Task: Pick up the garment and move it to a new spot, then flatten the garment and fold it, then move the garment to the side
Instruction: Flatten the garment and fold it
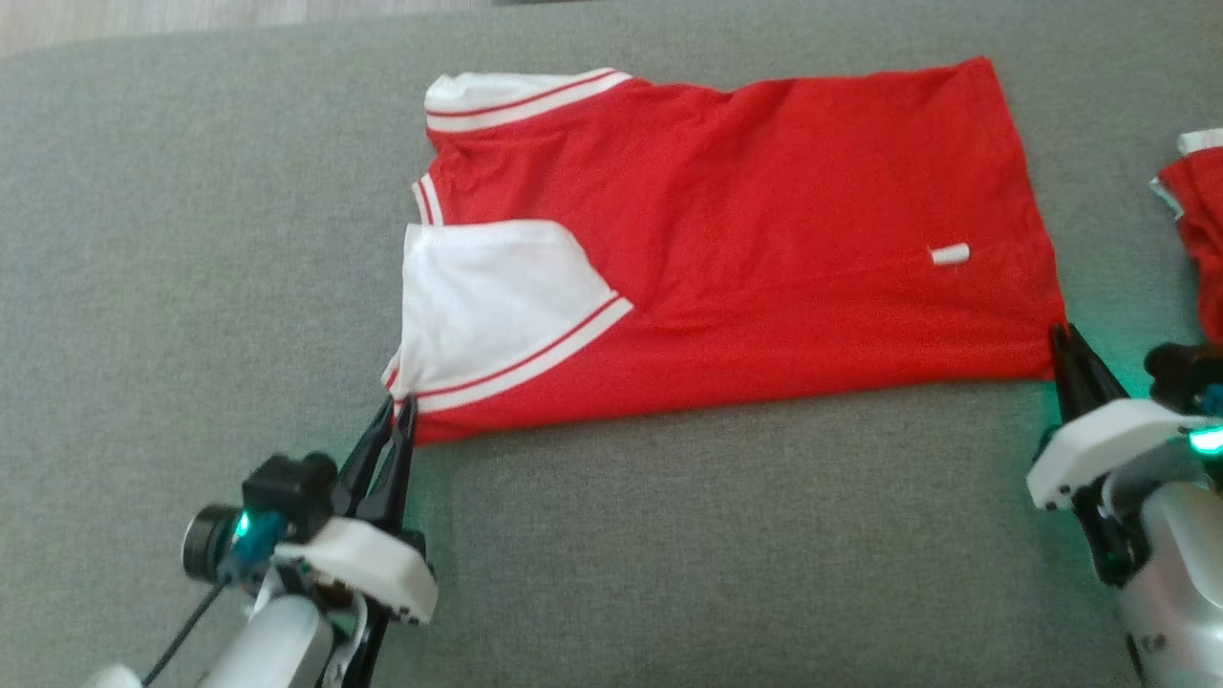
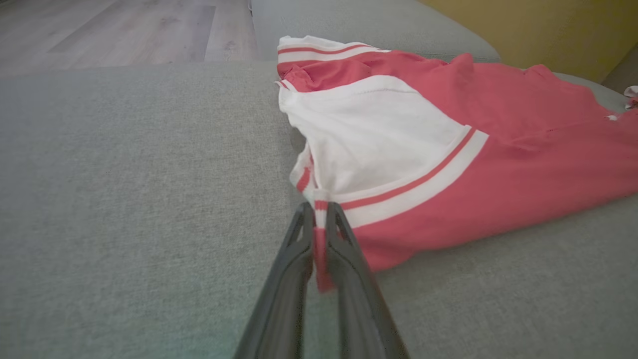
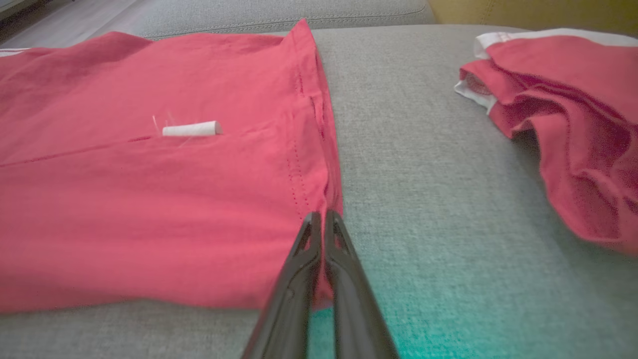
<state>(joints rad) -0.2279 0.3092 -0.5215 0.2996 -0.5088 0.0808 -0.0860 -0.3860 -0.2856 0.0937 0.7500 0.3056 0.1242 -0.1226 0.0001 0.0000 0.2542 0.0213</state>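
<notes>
**Left gripper (image 1: pixel 399 413) and right gripper (image 1: pixel 1061 336) clenched on the garment (image 1: pixel 764 239)**

I see its striped sleeve corner pinched at seven o'clock and its hem corner at four. Smooth red cloth lies flat at twelve on the coarse grey cushion (image 1: pixel 191 239). At three, a crumpled red bundle (image 1: pixel 1199 239) is cut off.

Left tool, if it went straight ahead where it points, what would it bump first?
The left tool is shut on the red shirt at its near corner. Going straight on, it would probably push into the white sleeve first.
</notes>
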